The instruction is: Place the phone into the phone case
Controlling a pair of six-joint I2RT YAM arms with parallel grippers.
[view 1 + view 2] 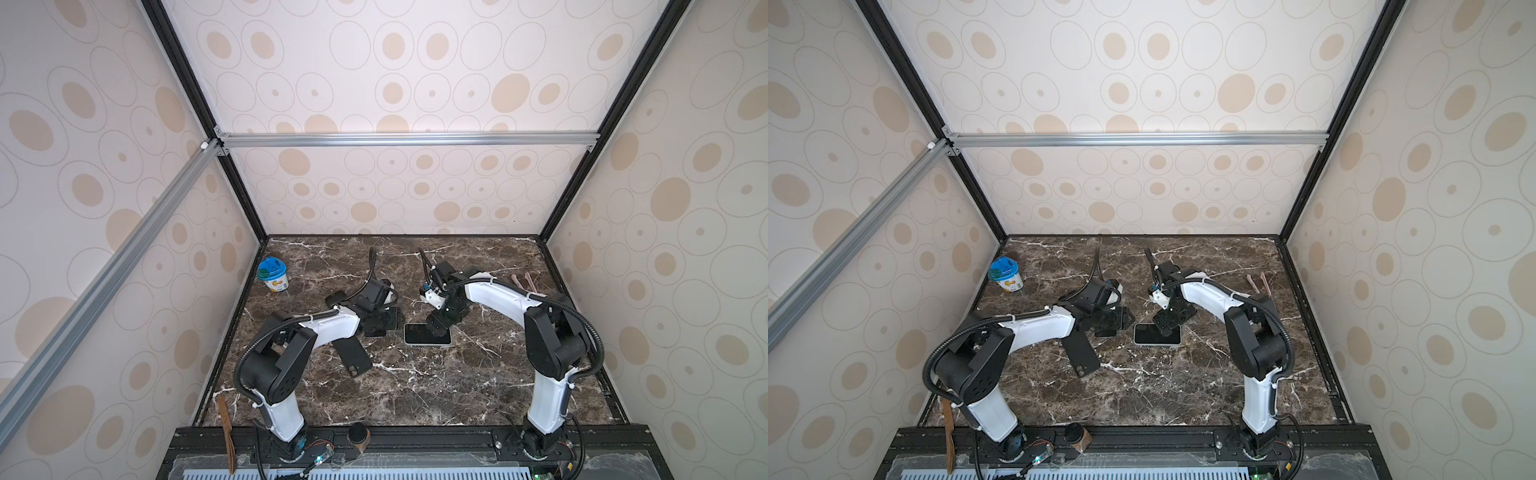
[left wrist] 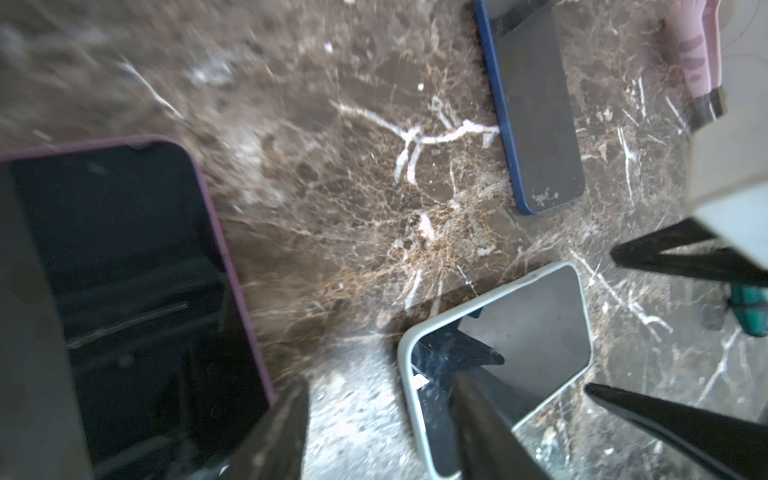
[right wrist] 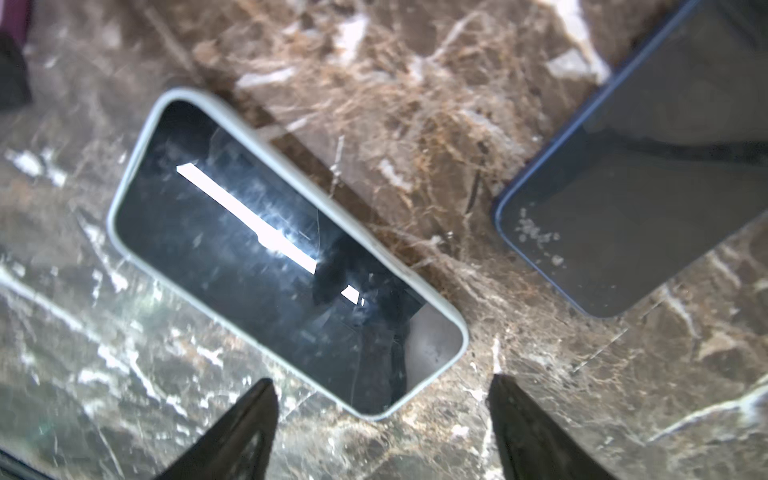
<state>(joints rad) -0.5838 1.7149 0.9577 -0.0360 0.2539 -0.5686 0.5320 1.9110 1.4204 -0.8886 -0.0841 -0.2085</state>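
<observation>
Surface: marble table [image 1: 415, 395] | centre: pale-rimmed phone [image 1: 427, 334], screen up | left of it: dark case [image 1: 353, 357], flat | far-left corner: blue-lidded tub [image 1: 272, 274]

The left arm [image 1: 336, 325] and the right arm [image 1: 496, 291] look the same: smooth white shells cover the long links, and bulky black housings sit at the joints behind the tool. A black ribbed hose [image 1: 599, 349] runs along the outside of each arm toward the wrist, fixed with small white cable ties [image 1: 492, 281] (one sits a little behind the tool). The fingers [image 3: 245, 432] of the right gripper [image 3: 382, 378] are matte black and narrow to sharp tips.
</observation>
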